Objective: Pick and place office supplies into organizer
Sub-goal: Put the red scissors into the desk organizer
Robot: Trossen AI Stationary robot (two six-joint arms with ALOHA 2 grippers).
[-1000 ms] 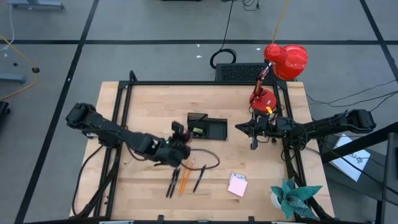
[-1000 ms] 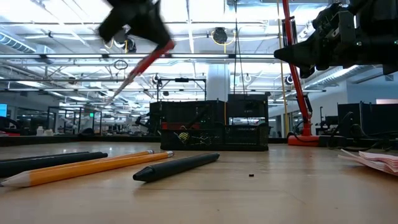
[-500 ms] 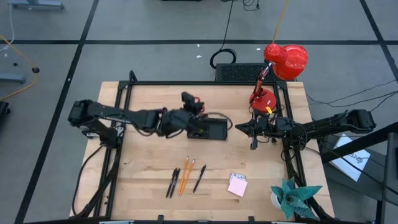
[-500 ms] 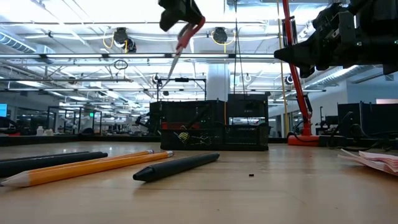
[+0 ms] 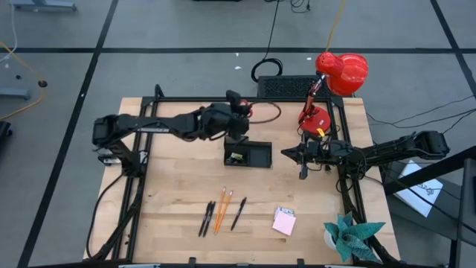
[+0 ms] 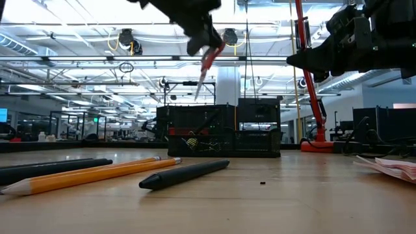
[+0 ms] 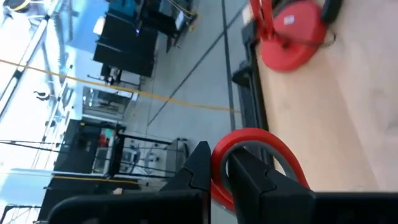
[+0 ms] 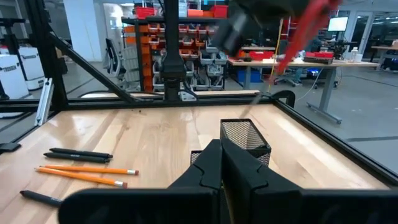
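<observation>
two arms are working over the desk [image 5: 178,190]. left hand [image 5: 239,113] is hanging above the back edge of the organizer [image 5: 249,155], clamped on the red-handled scissors [image 6: 207,65], whose blades are pointing down at the tall mesh section. right hand [image 5: 286,155] is waiting just beside the organizer's other end, fingers together. pencils [image 5: 221,211] and pens [image 5: 207,218] are lying near the front edge, sticky notes [image 5: 283,221] beside them.
</observation>
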